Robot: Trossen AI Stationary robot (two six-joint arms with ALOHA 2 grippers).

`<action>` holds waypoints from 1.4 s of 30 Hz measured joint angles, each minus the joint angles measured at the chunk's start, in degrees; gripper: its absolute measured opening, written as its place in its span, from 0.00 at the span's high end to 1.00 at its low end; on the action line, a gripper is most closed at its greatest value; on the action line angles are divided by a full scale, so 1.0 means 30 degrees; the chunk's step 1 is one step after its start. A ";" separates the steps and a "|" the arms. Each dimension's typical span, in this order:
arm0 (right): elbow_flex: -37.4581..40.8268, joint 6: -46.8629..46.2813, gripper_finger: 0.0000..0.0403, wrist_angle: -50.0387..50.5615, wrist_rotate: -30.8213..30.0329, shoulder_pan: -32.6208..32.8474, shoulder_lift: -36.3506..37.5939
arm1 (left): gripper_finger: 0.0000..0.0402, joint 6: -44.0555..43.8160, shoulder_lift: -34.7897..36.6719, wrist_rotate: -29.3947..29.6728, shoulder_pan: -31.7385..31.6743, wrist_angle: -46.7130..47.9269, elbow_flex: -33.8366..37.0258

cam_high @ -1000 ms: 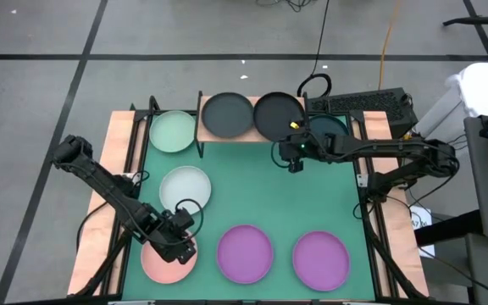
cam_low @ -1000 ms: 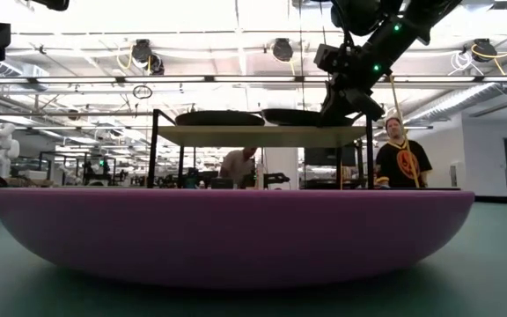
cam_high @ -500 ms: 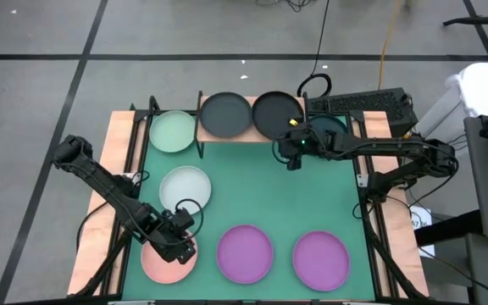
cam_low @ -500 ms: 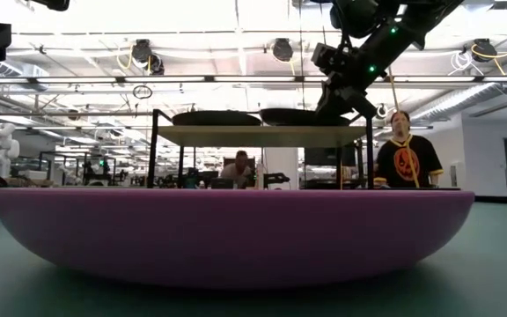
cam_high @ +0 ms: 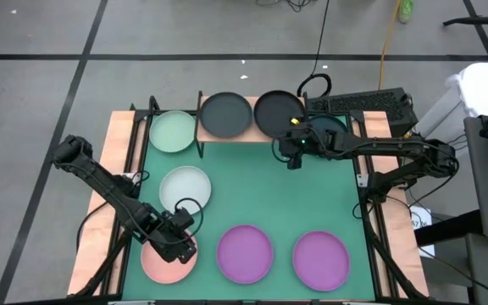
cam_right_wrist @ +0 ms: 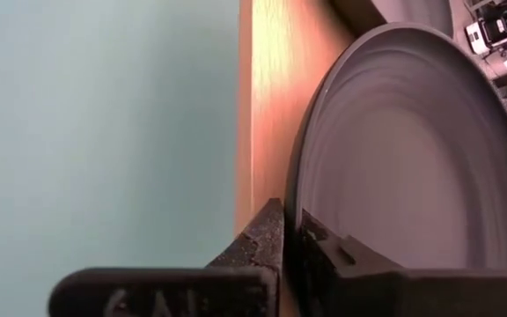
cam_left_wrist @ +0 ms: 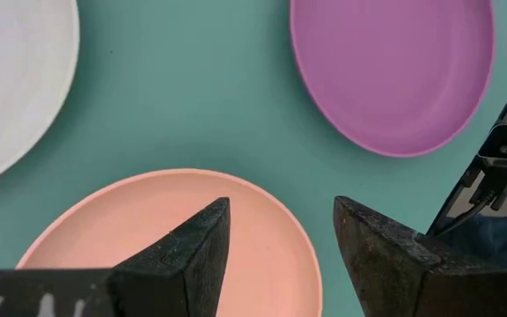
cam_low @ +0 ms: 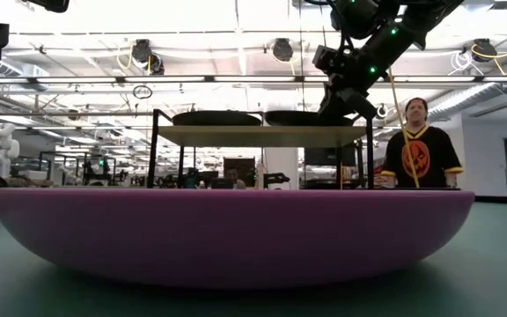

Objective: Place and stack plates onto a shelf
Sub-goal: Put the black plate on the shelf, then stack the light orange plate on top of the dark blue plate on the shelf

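Two dark plates lie side by side on the shelf [cam_high: 246, 131] at the table's far edge: the left one [cam_high: 225, 113] and the right one [cam_high: 276, 112]. My right gripper [cam_high: 288, 135] is shut on the right one, at the shelf's near right corner. The low view shows both plates lying flat on the shelf board [cam_low: 262, 135], with my right gripper [cam_low: 341, 104] at the right plate [cam_low: 306, 117]. My left gripper [cam_high: 182, 246] hangs open above the pink plate [cam_high: 166, 258] at the near left, its fingers [cam_left_wrist: 209, 242] clear of the plate [cam_left_wrist: 148, 229]. My right gripper pinches the near rim [cam_right_wrist: 294, 198] of the right dark plate between its two fingers, one finger [cam_right_wrist: 262, 233] outside the rim and the other [cam_right_wrist: 346, 260] inside the plate's hollow. The fingers slant down from the table's right side. The plate rests on the shelf board [cam_right_wrist: 267, 97].
On the green mat lie a mint plate [cam_high: 173, 131], a pale plate [cam_high: 185, 186] and two purple plates [cam_high: 245, 252] [cam_high: 321, 258]. A dark teal plate [cam_high: 330, 125] shows under my right arm. A person [cam_low: 416, 154] stands beyond the table.
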State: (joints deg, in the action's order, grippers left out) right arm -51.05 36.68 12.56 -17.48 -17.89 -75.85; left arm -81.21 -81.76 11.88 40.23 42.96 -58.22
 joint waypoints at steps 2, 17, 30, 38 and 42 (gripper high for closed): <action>0.0000 -0.0135 0.94 -0.0006 -0.0061 -0.0007 -0.0007 | 0.48 0.0000 0.0000 0.0000 0.0000 0.0000 0.0000; 0.0066 -0.1516 0.66 -0.1522 -0.1158 -0.0045 0.0354 | 0.48 0.0041 0.0000 -0.1661 -0.0007 -0.0080 0.0000; 0.0036 -0.1676 0.64 -0.1753 -0.0589 0.0462 0.1261 | 0.48 0.0342 0.0007 -0.1792 -0.0007 -0.0030 0.0000; 0.0036 -0.5003 0.64 -0.1661 -0.0582 0.1365 0.3896 | 0.48 0.0846 0.0101 -0.2133 -0.0007 0.0149 0.0000; 0.0036 -0.8517 0.64 -0.1343 -0.0582 0.2161 0.5925 | 0.48 0.1004 0.0472 -0.2308 -0.0022 0.1229 -0.0007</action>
State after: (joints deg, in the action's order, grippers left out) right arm -50.94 11.14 8.53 -19.22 -11.41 -58.08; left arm -78.20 -80.34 4.95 40.16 46.65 -58.24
